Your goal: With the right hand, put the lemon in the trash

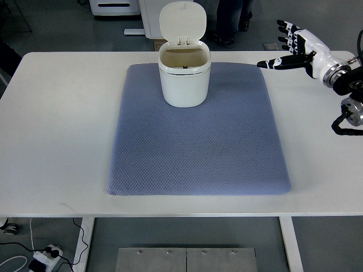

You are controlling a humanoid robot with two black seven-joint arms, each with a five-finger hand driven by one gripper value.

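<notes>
A white trash bin (184,79) stands upright at the back middle of a blue-grey mat (198,147), its flip lid (182,21) raised open. The inside looks brownish; I cannot tell what lies in it. No lemon shows anywhere on the table. My right hand (289,45) comes in from the right edge and hovers over the table's back right corner, right of the mat. Its fingers are spread and hold nothing. My left arm is out of view.
The white table (57,130) carries only the mat and bin. A person's legs (229,20) stand behind the table's far edge. White equipment (113,7) stands on the floor at the back. Cables and a power strip (45,258) lie below the front left.
</notes>
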